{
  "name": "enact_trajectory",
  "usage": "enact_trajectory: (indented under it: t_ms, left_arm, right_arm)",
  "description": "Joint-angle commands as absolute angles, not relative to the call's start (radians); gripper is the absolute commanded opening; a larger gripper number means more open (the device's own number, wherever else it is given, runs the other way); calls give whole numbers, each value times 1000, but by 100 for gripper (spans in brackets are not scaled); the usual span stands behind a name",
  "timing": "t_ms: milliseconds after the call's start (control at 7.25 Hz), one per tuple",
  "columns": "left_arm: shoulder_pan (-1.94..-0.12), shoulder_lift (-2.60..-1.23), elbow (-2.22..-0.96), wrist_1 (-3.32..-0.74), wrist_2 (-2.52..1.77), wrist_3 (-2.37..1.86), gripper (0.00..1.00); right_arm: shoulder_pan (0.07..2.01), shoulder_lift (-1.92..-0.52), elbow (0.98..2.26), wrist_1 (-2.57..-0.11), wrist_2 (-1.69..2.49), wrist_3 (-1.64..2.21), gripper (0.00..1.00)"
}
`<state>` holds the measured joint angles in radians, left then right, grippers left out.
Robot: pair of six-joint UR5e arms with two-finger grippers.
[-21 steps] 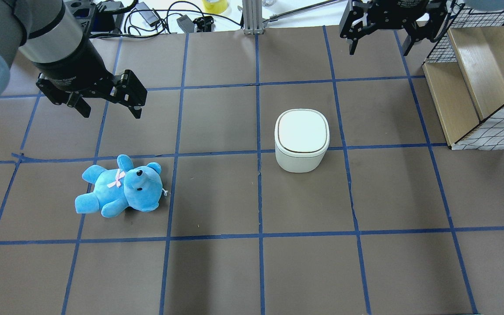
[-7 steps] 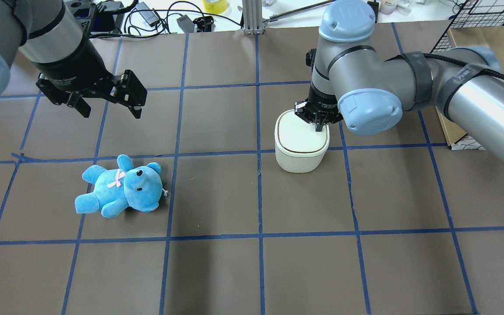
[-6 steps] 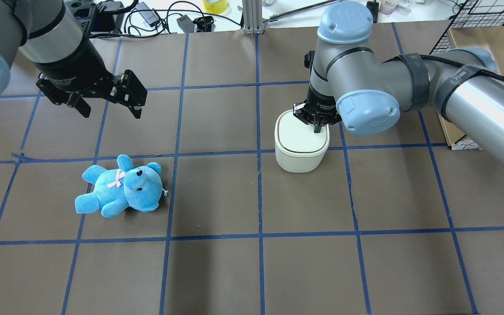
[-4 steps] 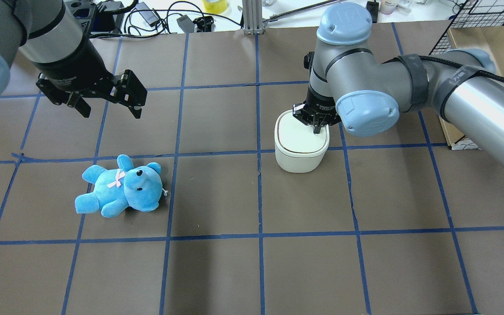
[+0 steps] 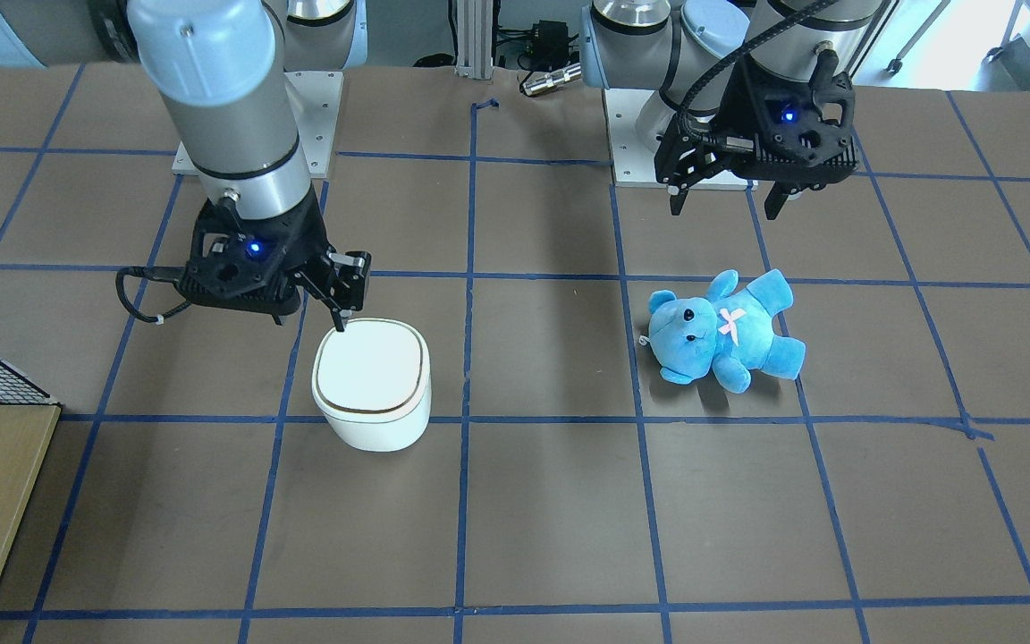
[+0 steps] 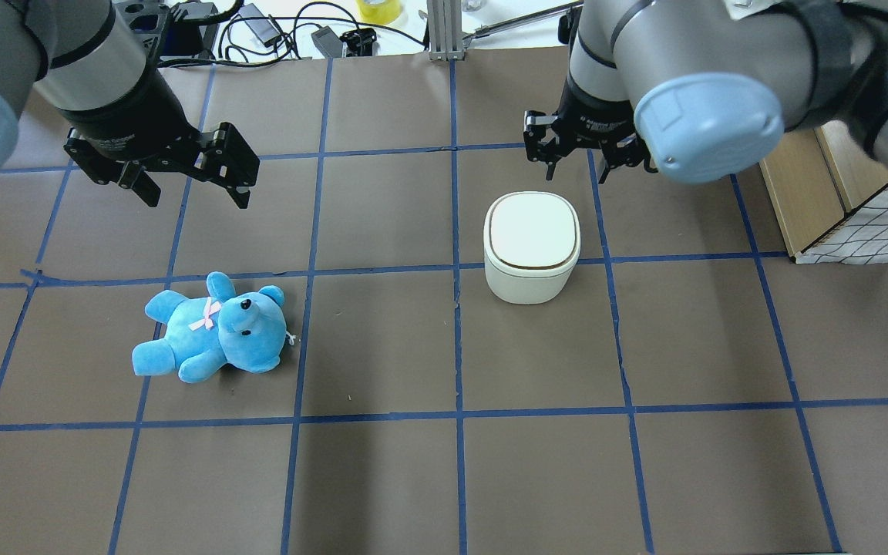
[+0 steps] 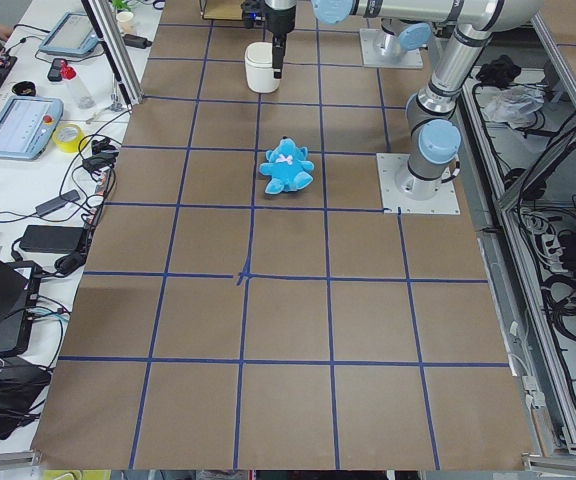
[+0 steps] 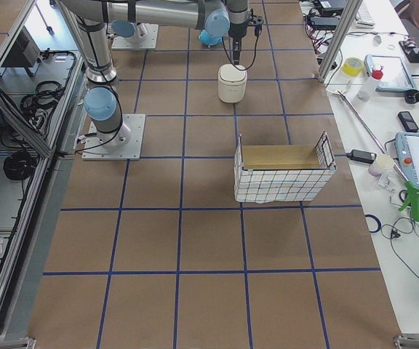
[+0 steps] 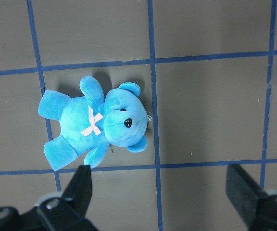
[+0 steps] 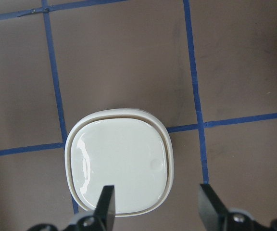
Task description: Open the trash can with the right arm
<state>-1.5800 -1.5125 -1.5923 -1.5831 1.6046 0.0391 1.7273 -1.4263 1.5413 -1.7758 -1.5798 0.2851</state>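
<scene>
Two arms: the right arm [image 6: 706, 46] is reaching in over the desk [image 6: 382, 478] from the robot's right; the left arm [image 6: 89, 62] is hanging over the opposite side.
Edges: the trash can [image 6: 533, 247] is standing right of the desk's middle, well apart from every edge, its base crossing a line of blue tape.
Room to move: the right gripper [image 6: 576, 166] is hovering above the can's far side with its fingers half open, pinching nothing; its wrist view is looking straight down on the lid [image 10: 119, 163]. The left gripper [image 6: 197, 196] is gaping, holding nothing, poised above and beyond the blue teddy bear [image 6: 213, 339], which is lying on its back well apart from the can.
Surface: brown sheeting is covering the desk, blue tape dividing it into squares.
Surroundings: cables and a yellow tape roll [image 6: 379, 9] are lying past the far edge.
Containers: the can's lid is sitting shut, hiding its inside. A wire crate [image 8: 282, 174] with wooden panels is standing near the robot's right-hand end of the desk.
</scene>
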Motion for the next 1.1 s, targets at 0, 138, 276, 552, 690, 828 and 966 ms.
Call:
enact_trajectory:
  t_ms: [0, 138, 276, 552, 690, 828, 966]
  left_arm:
    - [-1580, -1513, -1592, -1583, 1605, 38, 100]
    - [-1580, -1513, -1592, -1583, 1605, 38, 100]
    - [-1580, -1513, -1592, -1583, 1605, 40, 100]
    - [-1580, -1513, -1592, -1583, 1605, 38, 100]
    - [-1582, -1513, -1592, -1583, 1605, 38, 100]
    - [-1580, -1513, -1592, -1583, 1605, 40, 100]
    - [-1580, -1513, -1592, -1583, 1605, 38, 100]
  right_arm:
    - [1718, -1437, 1384, -1616, -1595, 276, 100]
    - [1721, -1427, 1394, -1620, -1611, 276, 100]
    - [1721, -1425, 1403, -1624, -1614, 276, 100]
    - [1720, -1427, 1404, -1623, -1612, 275, 100]
    - [1720, -1427, 1402, -1623, -1612, 273, 100]
    - [1718, -1430, 1402, -1621, -1611, 273, 100]
    - [1718, -1430, 1402, -1623, -1609, 273, 100]
